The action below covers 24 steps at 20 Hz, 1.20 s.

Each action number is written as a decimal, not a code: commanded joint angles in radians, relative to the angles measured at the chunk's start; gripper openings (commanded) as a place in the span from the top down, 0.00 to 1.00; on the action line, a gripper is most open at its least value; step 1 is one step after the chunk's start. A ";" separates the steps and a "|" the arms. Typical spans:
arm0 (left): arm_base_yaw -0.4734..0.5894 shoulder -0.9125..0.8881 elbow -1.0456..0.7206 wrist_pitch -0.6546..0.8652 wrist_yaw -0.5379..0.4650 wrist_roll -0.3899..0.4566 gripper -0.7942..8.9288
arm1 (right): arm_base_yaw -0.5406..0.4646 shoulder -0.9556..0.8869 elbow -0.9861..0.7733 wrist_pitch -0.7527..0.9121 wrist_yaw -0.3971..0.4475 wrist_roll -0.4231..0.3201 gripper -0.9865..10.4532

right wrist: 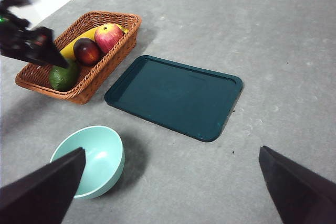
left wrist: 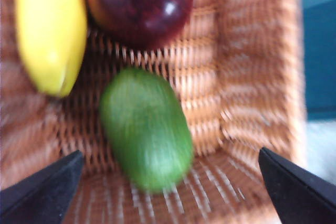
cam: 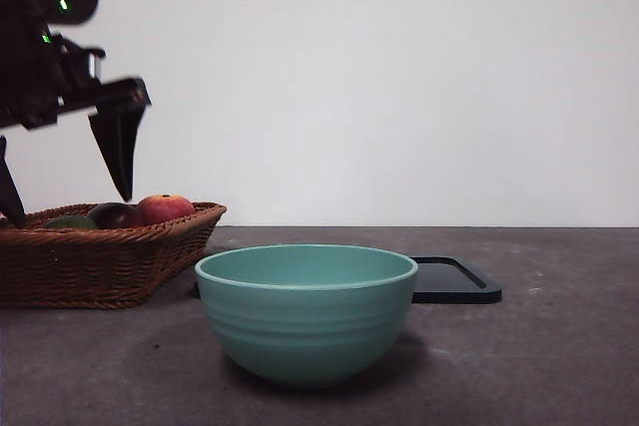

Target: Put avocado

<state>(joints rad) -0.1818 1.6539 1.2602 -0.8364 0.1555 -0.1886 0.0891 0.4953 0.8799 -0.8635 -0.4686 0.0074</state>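
Your avocado (left wrist: pixel 146 136) lies on the floor of the wicker basket (left wrist: pixel 252 77), beside the yellow banana (left wrist: pixel 50 30) and the dark maroon fruit (left wrist: pixel 142 3). Your left gripper (left wrist: pixel 168 182) hangs above it, jaws spread wide to either side, holding nothing. Your right gripper (right wrist: pixel 168 182) waits high over the tabletop (right wrist: pixel 294 51), also released, facing the dark tray (right wrist: pixel 176 95) and teal bowl (right wrist: pixel 94 158).
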 commanded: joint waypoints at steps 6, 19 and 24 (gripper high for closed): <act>-0.003 0.143 0.045 0.060 -0.005 0.016 0.29 | 0.002 0.006 0.014 0.010 -0.002 0.015 0.39; -0.002 0.180 0.045 0.066 -0.006 0.019 0.60 | 0.002 0.006 0.014 0.010 -0.002 0.016 0.39; -0.001 0.179 0.112 -0.011 -0.006 0.032 0.84 | 0.002 0.006 0.014 0.010 -0.002 0.015 0.39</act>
<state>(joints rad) -0.1814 1.8130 1.3464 -0.8555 0.1543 -0.1730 0.0891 0.4953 0.8799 -0.8635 -0.4683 0.0082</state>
